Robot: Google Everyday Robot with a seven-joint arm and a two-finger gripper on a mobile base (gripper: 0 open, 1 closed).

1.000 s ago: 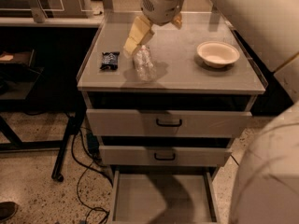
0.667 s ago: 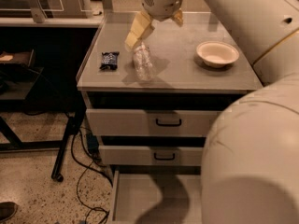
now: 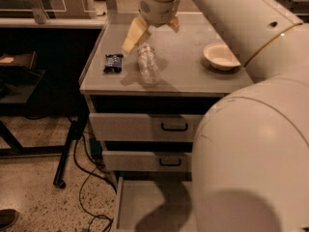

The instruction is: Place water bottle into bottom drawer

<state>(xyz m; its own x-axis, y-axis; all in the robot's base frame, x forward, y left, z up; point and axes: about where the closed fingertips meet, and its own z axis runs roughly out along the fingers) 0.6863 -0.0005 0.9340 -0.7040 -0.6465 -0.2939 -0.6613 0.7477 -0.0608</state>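
The water bottle (image 3: 147,65), clear and crinkled, lies on its side on the grey cabinet top (image 3: 183,76). My gripper (image 3: 150,38) hangs just above the bottle's far end, open, its yellow fingers (image 3: 134,35) spread to either side and nothing held between them. Below, the bottom drawer (image 3: 145,208) is pulled out, showing a plain grey floor. My pale arm (image 3: 251,149) hides the drawer's right part.
A small dark snack packet (image 3: 113,62) lies left of the bottle and a white bowl (image 3: 220,56) sits at the right. The two upper drawers (image 3: 140,127) are pushed in. Cables (image 3: 89,180) and a black table leg (image 3: 67,151) are on the floor at left.
My arm's bulk has swung further into the lower right, covering more of the cabinet and the drawer. The gripper and the bottle have hardly moved.
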